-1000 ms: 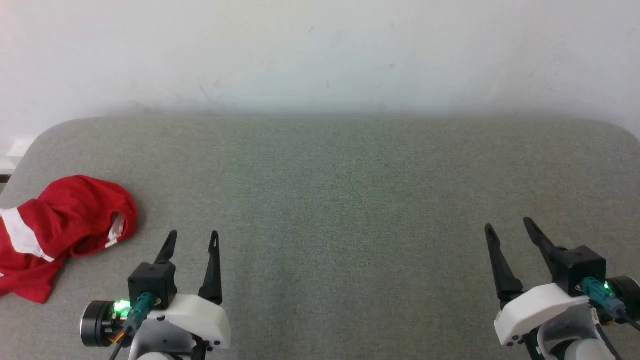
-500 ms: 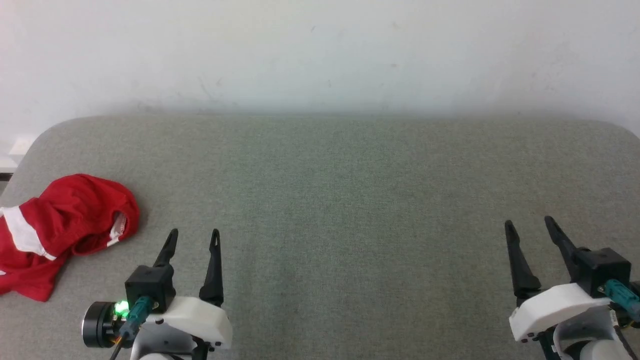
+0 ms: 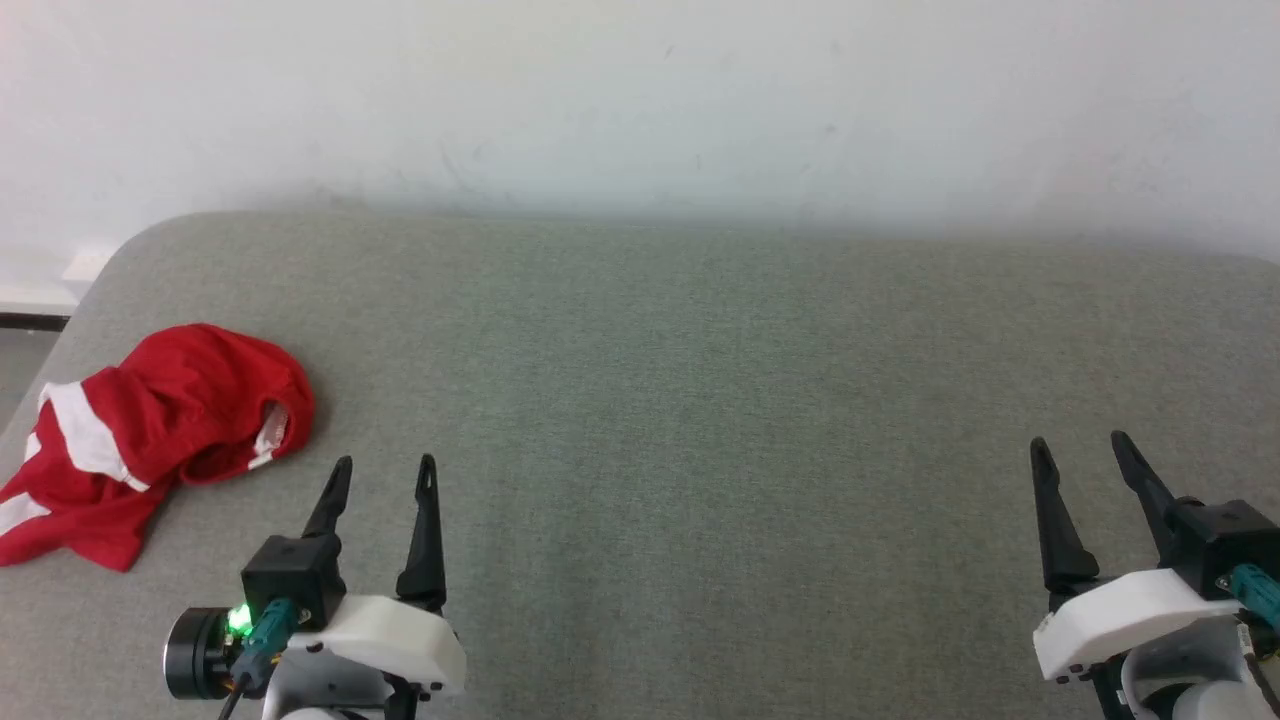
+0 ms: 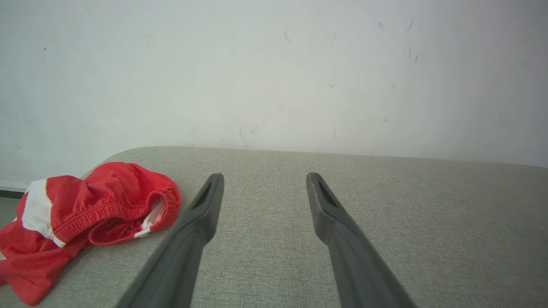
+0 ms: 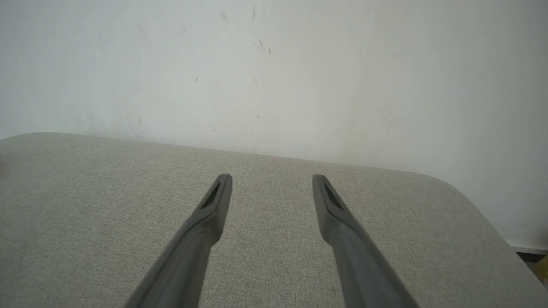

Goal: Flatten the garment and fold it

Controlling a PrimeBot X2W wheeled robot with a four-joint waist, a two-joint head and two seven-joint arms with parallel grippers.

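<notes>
The red shorts lie crumpled in a heap at the left edge of the grey cushioned surface, with white stripes showing and the elastic waistband turned up. The left wrist view has the same shorts at its lower left, waistband opening facing the camera. My left gripper is open and empty, a short way right of and nearer than the heap. At the lower right my right gripper hovers open and empty, far from the shorts. No print is visible on the fabric.
A white wall rises directly behind the surface. The surface's rounded left corner is close to the shorts, with floor and a baseboard beyond it. The right wrist view shows the surface's right edge dropping away.
The head camera has turned left, so the shorts sit further right and higher in the picture. The right gripper has drifted toward the right edge of the view; the shorts lie unmoved.
</notes>
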